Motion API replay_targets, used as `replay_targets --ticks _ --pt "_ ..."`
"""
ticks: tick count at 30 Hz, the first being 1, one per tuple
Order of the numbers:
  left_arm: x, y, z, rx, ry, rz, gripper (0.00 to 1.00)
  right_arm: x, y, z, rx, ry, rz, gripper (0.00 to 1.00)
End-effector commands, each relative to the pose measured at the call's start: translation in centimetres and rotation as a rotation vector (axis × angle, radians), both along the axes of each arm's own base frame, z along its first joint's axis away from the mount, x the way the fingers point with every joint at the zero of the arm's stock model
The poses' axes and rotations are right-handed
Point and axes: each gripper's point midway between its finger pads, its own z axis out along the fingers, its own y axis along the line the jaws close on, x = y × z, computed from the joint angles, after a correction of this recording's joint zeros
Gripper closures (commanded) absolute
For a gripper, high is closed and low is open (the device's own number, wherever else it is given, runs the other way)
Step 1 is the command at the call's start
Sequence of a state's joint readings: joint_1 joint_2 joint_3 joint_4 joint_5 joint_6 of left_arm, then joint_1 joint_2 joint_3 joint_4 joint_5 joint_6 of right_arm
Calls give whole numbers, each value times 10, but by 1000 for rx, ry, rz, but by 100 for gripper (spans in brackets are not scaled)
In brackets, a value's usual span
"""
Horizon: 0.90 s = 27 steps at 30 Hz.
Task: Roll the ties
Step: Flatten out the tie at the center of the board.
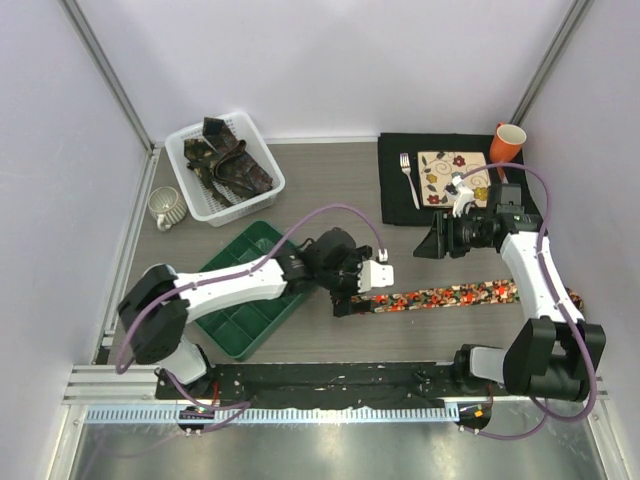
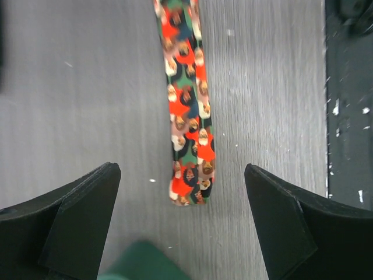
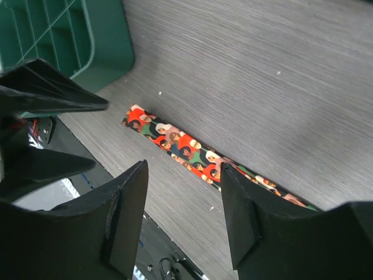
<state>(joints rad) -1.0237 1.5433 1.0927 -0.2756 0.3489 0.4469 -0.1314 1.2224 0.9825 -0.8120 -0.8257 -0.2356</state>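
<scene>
A bright red-orange floral tie (image 1: pixel 460 295) lies flat and straight across the table in the top view. My left gripper (image 1: pixel 350 290) hovers over its left end. In the left wrist view the tie (image 2: pixel 187 116) ends squarely between the wide-apart fingers (image 2: pixel 87 204), touching neither, and the left gripper (image 2: pixel 180 175) is open. My right gripper (image 1: pixel 432 242) hangs above the table behind the tie's middle. The right wrist view shows the right gripper (image 3: pixel 183 175) open and empty, the tie (image 3: pixel 186 146) running below it. Dark patterned ties (image 1: pixel 235 160) lie heaped in a white basket (image 1: pixel 200 195).
A green divided tray (image 1: pixel 245 315) sits just left of the left gripper. A grey mug (image 1: pixel 167 208) stands by the basket. At the back right, a black mat (image 1: pixel 400 200) carries a fork (image 1: pixel 408 175), a floral square plate (image 1: pixel 452 178) and an orange mug (image 1: pixel 507 142).
</scene>
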Motion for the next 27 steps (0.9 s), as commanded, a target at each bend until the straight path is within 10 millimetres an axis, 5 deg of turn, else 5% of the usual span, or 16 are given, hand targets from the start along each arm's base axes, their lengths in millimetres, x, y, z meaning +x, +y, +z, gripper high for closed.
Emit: replay_targets --ticks 1,11,14,18,23,25,27 --pt "5 -25 -16 23 -13 22 5 12 -11 -9 -56 87 -42 45" --pt "19 -59 -75 106 -21 68 6 4 -10 -16 -7 292 -84 47" --pt "16 -54 -87 143 -26 55 19 0 3 -13 97 364 -91 47" --pt "3 -39 -97 175 -14 16 52 -28 23 -27 248 519 -119 50" --pt "-16 -11 -110 236 16 -30 73 -33 32 -42 325 548 -197 58" --pt "-18 0 -111 252 4 -26 70 -41 39 -50 332 581 -197 62" --pt "-17 6 -104 244 -24 -18 43 -47 45 -55 320 594 -184 64"
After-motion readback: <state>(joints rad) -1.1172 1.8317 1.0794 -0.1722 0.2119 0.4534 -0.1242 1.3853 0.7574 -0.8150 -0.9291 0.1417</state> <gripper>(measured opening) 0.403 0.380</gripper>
